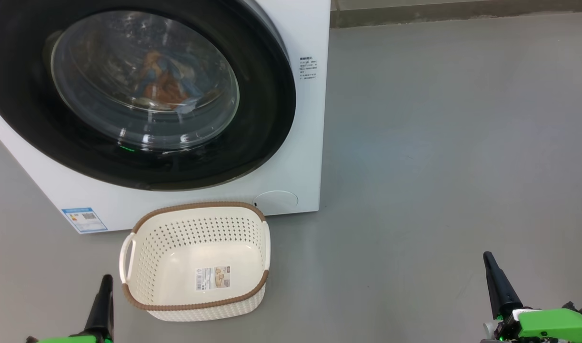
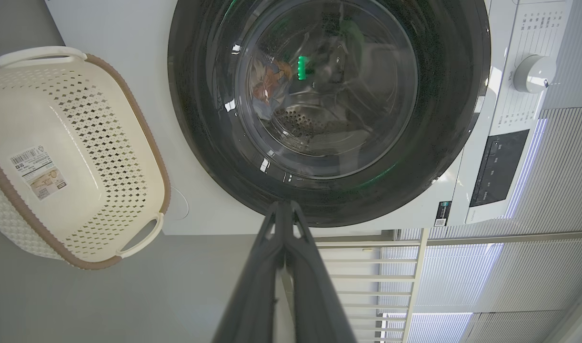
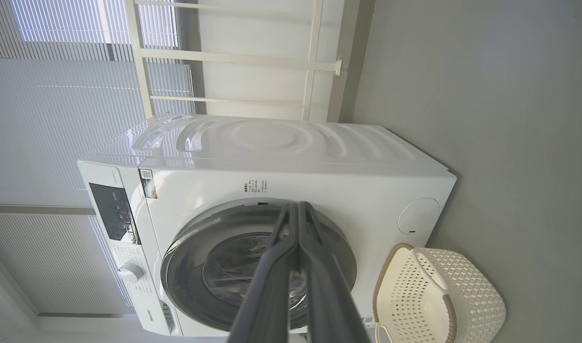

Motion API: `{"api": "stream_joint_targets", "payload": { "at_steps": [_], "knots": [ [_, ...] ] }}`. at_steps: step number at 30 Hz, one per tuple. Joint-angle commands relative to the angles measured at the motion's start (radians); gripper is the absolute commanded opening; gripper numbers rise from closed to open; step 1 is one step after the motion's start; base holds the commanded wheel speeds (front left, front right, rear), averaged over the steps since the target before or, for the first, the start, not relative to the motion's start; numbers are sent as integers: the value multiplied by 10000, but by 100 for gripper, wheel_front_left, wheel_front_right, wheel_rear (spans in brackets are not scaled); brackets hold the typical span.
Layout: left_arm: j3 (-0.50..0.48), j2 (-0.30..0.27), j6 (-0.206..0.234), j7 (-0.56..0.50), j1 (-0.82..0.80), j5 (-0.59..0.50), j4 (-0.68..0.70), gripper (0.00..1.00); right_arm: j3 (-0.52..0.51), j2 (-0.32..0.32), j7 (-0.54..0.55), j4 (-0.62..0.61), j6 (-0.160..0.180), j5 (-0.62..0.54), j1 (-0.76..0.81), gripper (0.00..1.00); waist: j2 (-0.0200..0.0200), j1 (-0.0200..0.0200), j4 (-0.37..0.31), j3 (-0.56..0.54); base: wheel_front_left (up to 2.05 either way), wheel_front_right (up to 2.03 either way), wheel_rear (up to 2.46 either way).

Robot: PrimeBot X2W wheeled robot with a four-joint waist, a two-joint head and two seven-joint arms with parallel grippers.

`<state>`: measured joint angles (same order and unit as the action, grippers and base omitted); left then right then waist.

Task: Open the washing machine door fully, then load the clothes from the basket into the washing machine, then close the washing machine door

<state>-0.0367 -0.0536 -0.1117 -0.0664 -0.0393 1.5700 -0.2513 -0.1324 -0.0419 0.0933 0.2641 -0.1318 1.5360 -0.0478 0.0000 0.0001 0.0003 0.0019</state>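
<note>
The white washing machine (image 1: 291, 157) stands at the upper left with its black-rimmed round door (image 1: 267, 119) shut flat against the front. Through the glass I see the clothes (image 1: 165, 83), blue and orange, lying inside the drum; they also show behind the glass as the clothes (image 2: 268, 85). The cream basket (image 1: 195, 259) with a brown rim sits on the floor just in front of the machine, with nothing in it. My left gripper (image 1: 105, 282) is at the lower left, shut, beside the basket. My right gripper (image 1: 487, 258) is at the lower right, shut and holding nothing.
Grey floor (image 1: 438, 143) stretches to the right of the machine. A white rack (image 3: 253, 62) and slatted blinds stand behind the machine. The control panel and dial (image 2: 534, 74) are on the machine's top band.
</note>
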Motion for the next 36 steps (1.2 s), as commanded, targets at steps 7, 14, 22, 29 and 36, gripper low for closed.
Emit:
{"api": "stream_joint_targets", "payload": {
  "at_steps": [7, 14, 22, 29, 36],
  "knots": [
    [-429, -214, -190, -193, -659, 671, 76, 0, 175, -84, 208, -194, 11, 716, -602, 0, 0, -1, -3, 12, 0, 0, 0],
    [-457, -194, -190, -216, -661, 648, 75, 0, 176, -83, 207, -194, 11, 718, -602, 0, 0, -1, -3, 12, 0, 0, 0],
    [-483, -175, -190, -237, -663, 626, 73, 0, 178, -83, 206, -194, 11, 719, -602, 0, 0, -1, -3, 12, 0, 0, 0],
    [-508, -158, -190, -257, -665, 605, 72, 0, 179, -83, 205, -194, 11, 720, -602, 0, 0, -1, -3, 12, 0, 0, 0],
    [-530, -141, -190, -275, -667, 586, 71, 0, 180, -83, 204, -194, 11, 721, -602, 0, 0, -1, -3, 12, 0, 0, 0]
  ]
}}
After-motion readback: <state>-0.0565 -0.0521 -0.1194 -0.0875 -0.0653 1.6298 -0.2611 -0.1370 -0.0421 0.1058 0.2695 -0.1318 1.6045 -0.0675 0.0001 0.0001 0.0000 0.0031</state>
